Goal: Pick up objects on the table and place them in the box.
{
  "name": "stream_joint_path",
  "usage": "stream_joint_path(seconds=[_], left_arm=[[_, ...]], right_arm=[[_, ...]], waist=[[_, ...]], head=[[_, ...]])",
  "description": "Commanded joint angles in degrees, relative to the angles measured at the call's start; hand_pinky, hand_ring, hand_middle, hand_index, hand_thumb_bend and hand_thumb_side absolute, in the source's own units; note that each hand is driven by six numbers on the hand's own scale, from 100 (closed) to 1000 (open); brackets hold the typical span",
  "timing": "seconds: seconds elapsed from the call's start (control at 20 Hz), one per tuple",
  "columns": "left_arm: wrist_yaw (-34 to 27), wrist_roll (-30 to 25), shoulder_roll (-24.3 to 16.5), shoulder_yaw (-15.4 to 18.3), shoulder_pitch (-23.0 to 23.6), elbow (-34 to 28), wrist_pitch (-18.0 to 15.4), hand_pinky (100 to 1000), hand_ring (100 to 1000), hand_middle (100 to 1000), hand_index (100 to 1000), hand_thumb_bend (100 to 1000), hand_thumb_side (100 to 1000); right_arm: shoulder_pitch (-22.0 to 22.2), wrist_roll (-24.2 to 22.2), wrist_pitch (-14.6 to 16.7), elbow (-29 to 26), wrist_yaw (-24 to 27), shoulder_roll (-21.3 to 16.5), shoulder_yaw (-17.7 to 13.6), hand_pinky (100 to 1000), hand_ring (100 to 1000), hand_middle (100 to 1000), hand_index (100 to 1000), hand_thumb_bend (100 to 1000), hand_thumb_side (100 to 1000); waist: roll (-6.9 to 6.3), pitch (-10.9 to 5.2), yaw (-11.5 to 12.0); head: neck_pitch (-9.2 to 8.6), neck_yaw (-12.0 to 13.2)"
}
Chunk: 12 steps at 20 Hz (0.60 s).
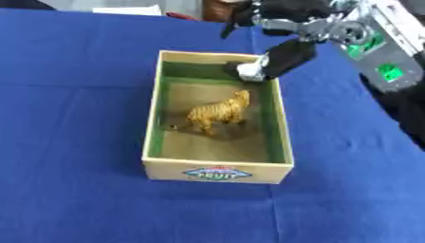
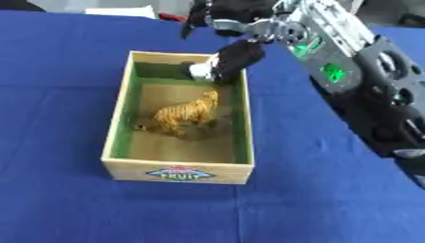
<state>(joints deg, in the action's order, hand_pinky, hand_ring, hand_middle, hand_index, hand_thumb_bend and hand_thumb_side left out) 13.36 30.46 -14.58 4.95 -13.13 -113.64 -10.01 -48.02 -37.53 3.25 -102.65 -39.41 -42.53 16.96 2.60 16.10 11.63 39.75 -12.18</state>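
Landmark: shallow rectangular cardboard box [image 1: 217, 172], green-lined inside, printed label on near wall, open top, set on blue cloth-covered tabletop [image 1: 75, 142].

Contents: small orange-and-black striped toy tiger [image 1: 219, 114], standing upright on box floor, roughly mid-box, head toward far right corner. Already placed.

Working limb: right hand [image 1: 278, 59], black with silver joints, reaching in from beyond far right corner of box, fingers pointing mostly left near that corner. Small whitish patch at fingertips, just above or at far right rim of box; shape otherwise unclear, object or part of hand not determinable. Whether fingers are open or curled, and whether they hold anything, not determinable; contact with rim not determinable.

Left hand: absent from both views.

Step in hand, as judged: delivery of tiger into box, hand positioned at far right corner, release already made.

Next move, as judged: withdraw hand from box. Hand to be kept clear of tiger's head, near below fingertips.

Obstructions: far wall and right wall of box, both close under hand; risk of hand catching on rim. Tiger near hand; risk of toppling if struck.

Surroundings: no further loose items visible on tabletop around box. Pale flat object [image 1: 126, 10] beyond far edge of tabletop, well apart from box, not involved.
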Motion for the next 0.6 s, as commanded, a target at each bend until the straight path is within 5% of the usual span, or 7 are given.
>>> stream_joint_path(seconds=[0.05,0.4,0.6], left_arm=[[0.13,0.44,-0.45,0.68,-0.18,-0.95,-0.03,505,559,542,685,100,472],[0.34,1.20,-0.26,1.22,0.12,-0.95,0.01,505,559,543,685,100,473],[0.43,1.49,-0.14,1.38,0.05,-0.95,0.00,505,559,544,685,100,473]], right_arm=[[0.63,2.80,-2.54,-5.09,0.71,-1.70,-5.07,871,840,801,856,100,977],[5.58,8.43,-8.17,-11.75,3.34,1.73,-14.23,868,815,774,861,100,923],[8.92,11.76,-11.50,-11.93,6.64,4.66,-19.64,857,796,759,882,100,974]], waist=[[-0.46,-0.80,-0.32],[-1.26,-0.65,-1.51],[-1.56,-0.48,-1.91]], head=[[0.20,0.54],[-0.45,2.53],[-0.86,3.04]])
